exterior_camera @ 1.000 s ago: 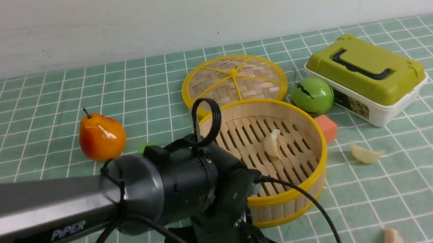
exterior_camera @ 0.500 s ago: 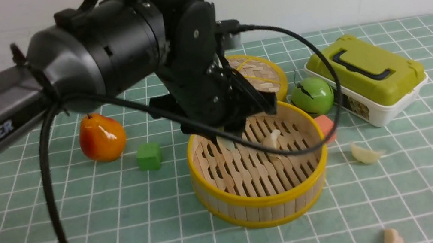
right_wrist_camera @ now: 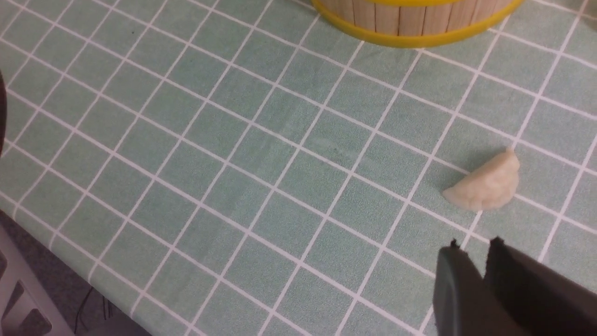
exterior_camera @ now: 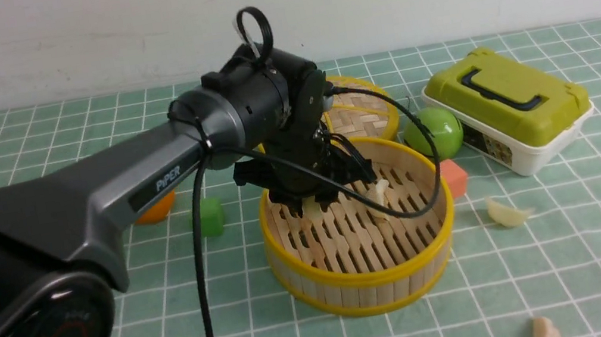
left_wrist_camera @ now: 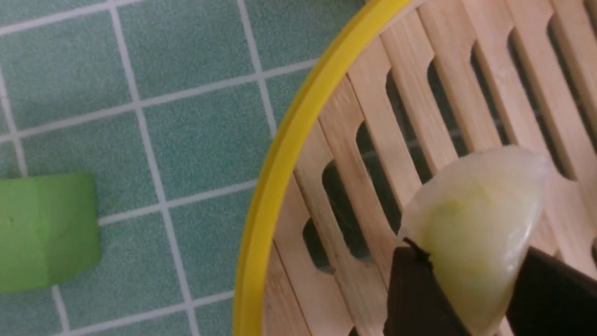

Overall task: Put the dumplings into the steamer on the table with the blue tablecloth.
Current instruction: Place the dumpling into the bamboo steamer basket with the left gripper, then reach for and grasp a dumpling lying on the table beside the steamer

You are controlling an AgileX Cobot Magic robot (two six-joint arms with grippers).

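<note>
Gripping a glossy, translucent cream dumpling (left_wrist_camera: 471, 210), yellowish at its middle, the left gripper (left_wrist_camera: 475, 284) is reaching inside the steamer (exterior_camera: 364, 285), jaws clamped on it. The right gripper (right_wrist_camera: 473, 247) is hanging above the tablecloth (right_wrist_camera: 186, 140) near a pale loose dumpling (right_wrist_camera: 485, 186), jaws almost together, empty.

One dumpling (exterior_camera: 380, 191) lies in the steamer (exterior_camera: 365, 294), lid (exterior_camera: 367, 112) behind it; a second dumpling (exterior_camera: 508, 214) lies on the desk (exterior_camera: 578, 245) to its right.
</note>
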